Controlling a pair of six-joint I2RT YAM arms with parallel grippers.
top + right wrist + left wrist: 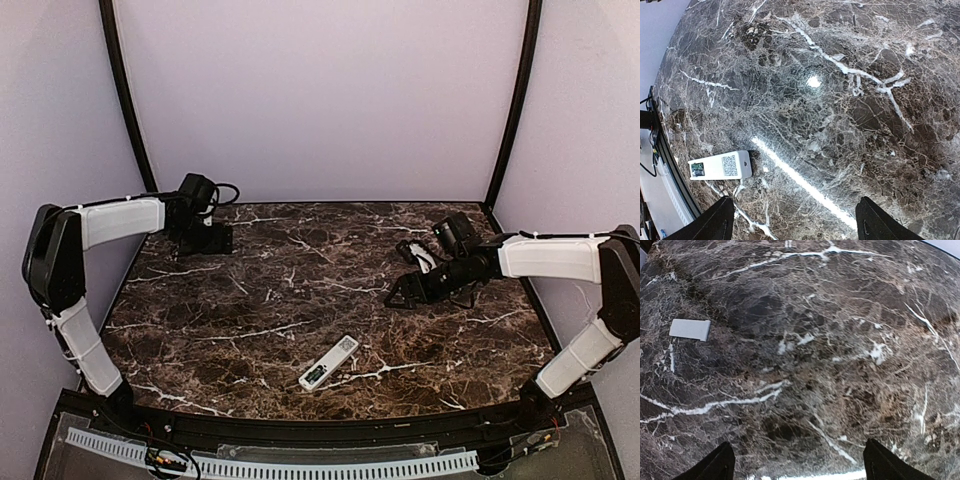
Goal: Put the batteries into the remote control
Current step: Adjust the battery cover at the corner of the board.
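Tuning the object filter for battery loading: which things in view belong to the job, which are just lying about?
Job:
- remote control, back up, end bay uncovered
- pale flat panel, possibly its cover
- left hand and right hand, both open, empty
- batteries, in the remote's open bay

Lying about:
- nothing loose; just the marble table

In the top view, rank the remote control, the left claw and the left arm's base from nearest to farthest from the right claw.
1. The remote control, toward the front edge, left of the right claw.
2. The left claw, across the table at the far left.
3. The left arm's base, in the near-left corner.
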